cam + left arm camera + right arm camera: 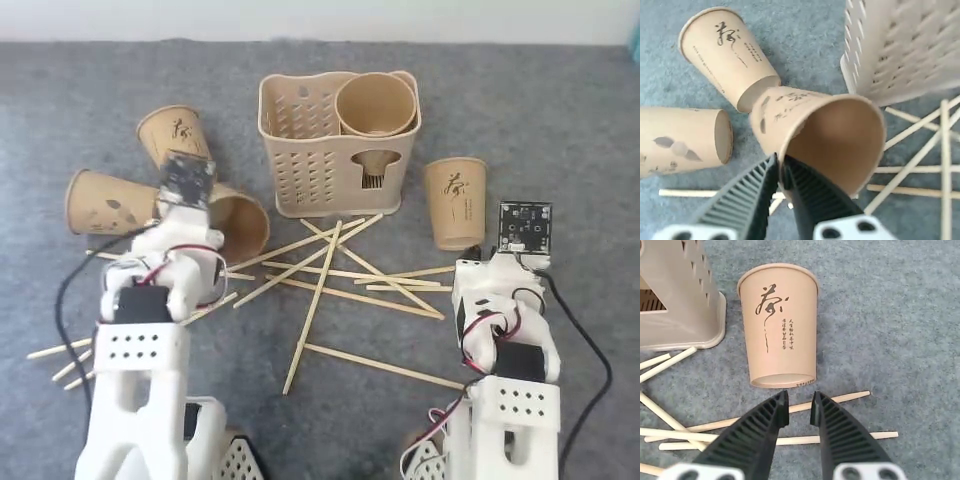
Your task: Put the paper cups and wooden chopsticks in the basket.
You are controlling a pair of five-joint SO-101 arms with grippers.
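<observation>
A beige slotted basket (300,150) stands at the back middle with one paper cup (375,103) inside it. Three paper cups lie at the left: one (175,133) behind, one (105,202) far left, one (243,226) nearest the basket. My left gripper (781,167) is shut on the rim of that nearest cup (820,125), one finger inside its mouth. Another cup (780,325) rests on its side right of the basket, just beyond my right gripper (799,407), which is open by a narrow gap with nothing in it. Wooden chopsticks (320,275) lie scattered in front of the basket.
Grey carpet covers the table. A few more chopsticks (60,360) lie at the left beside the left arm's base. One chopstick (840,398) runs under the right fingertips. The basket's corner (880,75) is close to the held cup.
</observation>
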